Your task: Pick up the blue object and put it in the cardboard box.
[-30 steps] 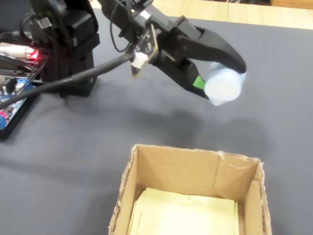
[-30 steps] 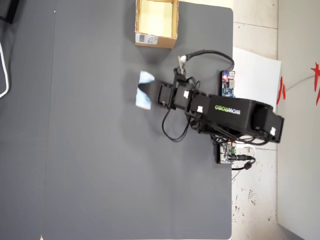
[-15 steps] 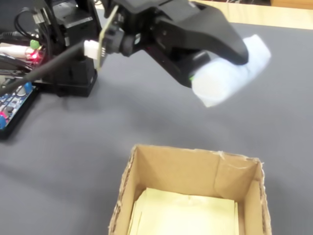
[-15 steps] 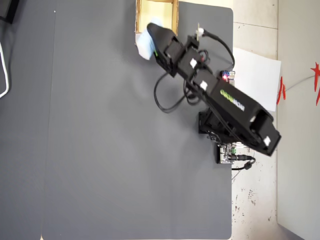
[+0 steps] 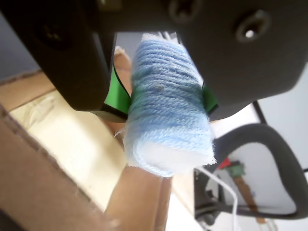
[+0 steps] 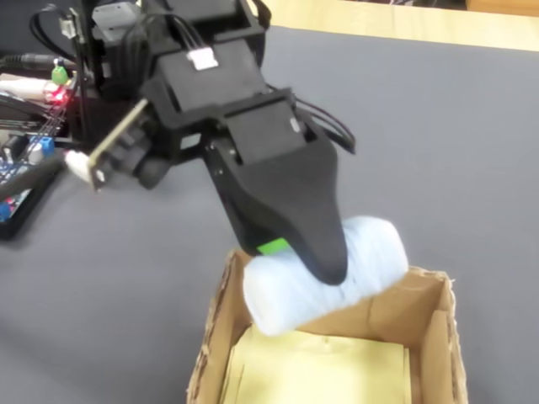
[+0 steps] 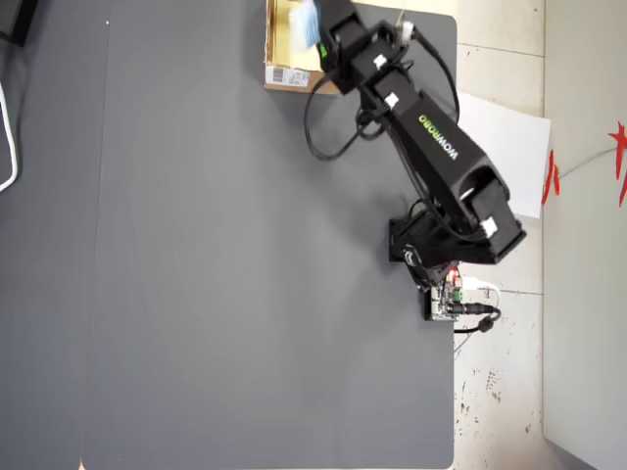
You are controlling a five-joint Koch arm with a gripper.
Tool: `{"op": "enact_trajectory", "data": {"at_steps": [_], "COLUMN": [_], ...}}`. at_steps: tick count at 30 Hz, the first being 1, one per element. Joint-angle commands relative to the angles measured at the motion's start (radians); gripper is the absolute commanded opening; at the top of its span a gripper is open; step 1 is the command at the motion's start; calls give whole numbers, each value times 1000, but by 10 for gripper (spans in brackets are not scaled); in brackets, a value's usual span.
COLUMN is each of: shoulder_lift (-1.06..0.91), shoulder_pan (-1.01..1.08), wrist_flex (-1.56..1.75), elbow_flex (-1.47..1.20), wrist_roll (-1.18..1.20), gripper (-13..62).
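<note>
The blue object is a pale blue, yarn-wrapped block with a white end, and my gripper is opening around it, green pads at both its sides. In the fixed view the blue object hangs crosswise over the far rim of the cardboard box, under my black gripper. The box's pale yellowish inside lies just below the block. From overhead the blue object sits above the cardboard box at the mat's top edge, the barcode label facing the mat.
A dark grey mat covers the table. The arm's base and a circuit board with cables stand at the mat's right edge in the overhead view. Wiring and lit boards lie at the left of the fixed view.
</note>
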State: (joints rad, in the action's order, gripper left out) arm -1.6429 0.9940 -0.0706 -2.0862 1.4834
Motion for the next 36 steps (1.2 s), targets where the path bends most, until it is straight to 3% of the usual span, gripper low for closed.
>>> {"op": "enact_trajectory", "data": {"at_steps": [1, 14, 24, 36], "shoulder_lift": [-6, -106, -293, -583], "shoulder_pan": [21, -43, -327, -617], "wrist_flex": [35, 170, 440, 443], "elbow_flex": [80, 28, -209, -568], "wrist_roll": [3, 48, 156, 181], "gripper": [314, 316, 316, 317]}}
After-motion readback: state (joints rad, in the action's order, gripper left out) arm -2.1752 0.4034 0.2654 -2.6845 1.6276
